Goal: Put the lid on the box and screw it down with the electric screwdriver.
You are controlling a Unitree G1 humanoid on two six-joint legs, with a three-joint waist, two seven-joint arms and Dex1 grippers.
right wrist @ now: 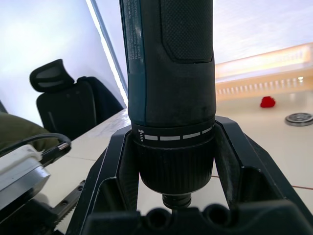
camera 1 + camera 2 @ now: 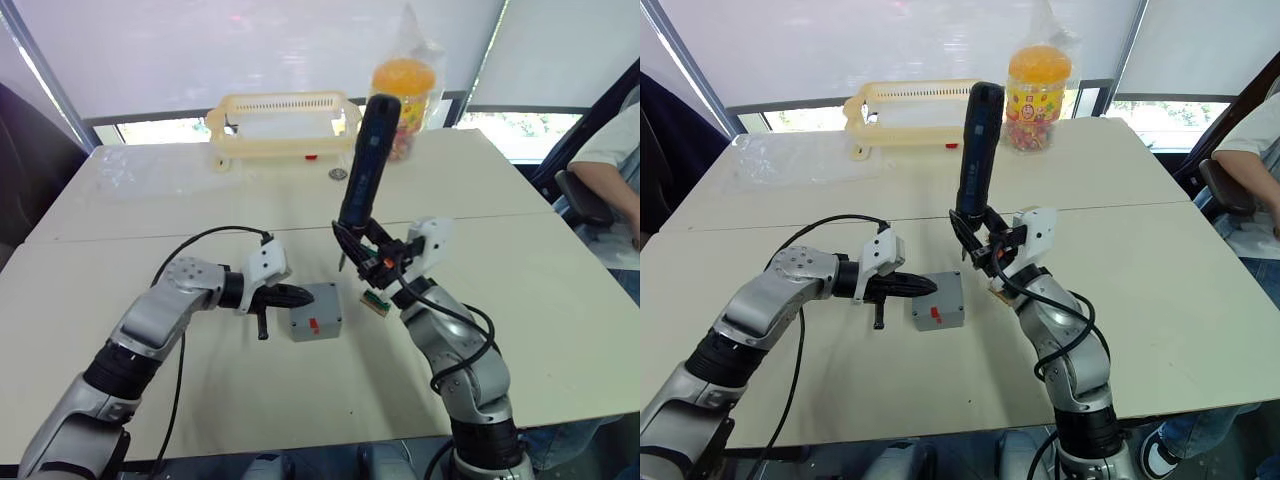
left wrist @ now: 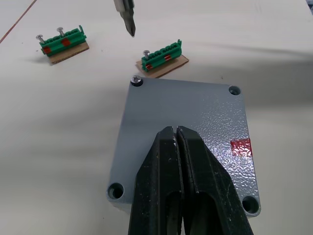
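Observation:
The grey box [image 2: 316,311] sits mid-table, a red mark [image 3: 240,147] toward its near side. On top lies the flat grey lid [image 3: 195,107] with corner holes; one screw [image 3: 137,79] stands in a far corner hole. My left gripper [image 2: 292,295] is shut, its fingertips [image 3: 168,139] resting on the lid from the left. My right gripper [image 2: 365,247] is shut on the electric screwdriver [image 2: 362,160], held upright just right of and behind the box. Its bit [image 3: 126,18] points down above the table beyond the lid.
Two green holders with screws [image 3: 63,43] [image 3: 164,56] lie on the table to the right of the box. A cream basket [image 2: 283,125], a candy jar [image 2: 403,90] and a coin [image 2: 338,174] sit at the far edge. A person [image 2: 615,170] sits at the right.

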